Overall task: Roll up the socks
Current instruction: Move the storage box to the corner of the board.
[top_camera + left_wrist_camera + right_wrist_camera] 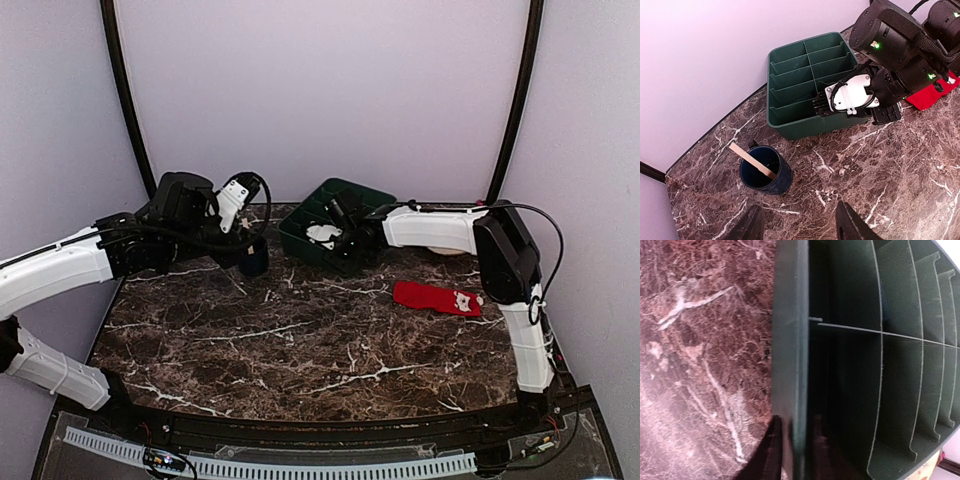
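The red sock (pixel 437 297) with white patches lies flat on the marble at the right, beside my right forearm; a corner of it shows in the left wrist view (pixel 931 95). The dark teal-green sock is out of view in every frame. My right gripper (pixel 345 240) is at the near wall of the green compartment tray (pixel 300 222), one finger outside and one inside, partly open around that wall (pixel 799 390). My left gripper (pixel 800 222) is open and empty, above the marble just in front of a dark blue mug (pixel 763 170).
The mug holds a wooden stick (pixel 751 160) and stands left of the tray (pixel 805 85), whose compartments look empty. A pale object (pixel 440 250) shows behind the right arm. Curved backdrop walls close in at the back and sides.
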Tool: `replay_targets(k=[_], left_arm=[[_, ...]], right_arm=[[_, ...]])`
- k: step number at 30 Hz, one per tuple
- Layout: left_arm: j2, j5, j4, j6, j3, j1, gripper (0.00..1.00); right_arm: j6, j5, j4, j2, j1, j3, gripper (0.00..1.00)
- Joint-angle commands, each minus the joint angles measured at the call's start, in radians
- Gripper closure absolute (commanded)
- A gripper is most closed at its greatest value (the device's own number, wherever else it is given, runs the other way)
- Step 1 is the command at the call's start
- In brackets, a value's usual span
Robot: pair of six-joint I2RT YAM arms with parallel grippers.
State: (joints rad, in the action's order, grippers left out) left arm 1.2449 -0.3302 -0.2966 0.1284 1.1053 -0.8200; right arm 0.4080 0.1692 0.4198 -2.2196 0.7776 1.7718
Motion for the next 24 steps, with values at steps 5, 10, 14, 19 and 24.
replay_targets(k=[5,10,14,19,24], left_arm=[[-0.044,0.04,0.077,-0.032,-0.042,0.002,0.47],[-0.113,0.078,0.166,-0.079,-0.109,0.004,0.45],[-0.143,0.14,0.19,-0.146,-0.165,0.011,0.38],[-0.117,0.185,0.146,-0.178,-0.164,0.012,0.4],[-0.134,0.188,0.118,-0.204,-0.178,0.009,0.4]], right_arm=[[-0.103,0.051,-0.039,0.095,-0.006,-0.029,0.52],[-0.221,0.117,-0.02,0.219,0.013,-0.112,0.45],[-0.341,0.202,-0.006,0.343,0.037,-0.246,0.38],[-0.525,0.308,0.075,0.45,0.081,-0.397,0.37],[-0.707,0.342,0.161,0.469,0.119,-0.482,0.37]])
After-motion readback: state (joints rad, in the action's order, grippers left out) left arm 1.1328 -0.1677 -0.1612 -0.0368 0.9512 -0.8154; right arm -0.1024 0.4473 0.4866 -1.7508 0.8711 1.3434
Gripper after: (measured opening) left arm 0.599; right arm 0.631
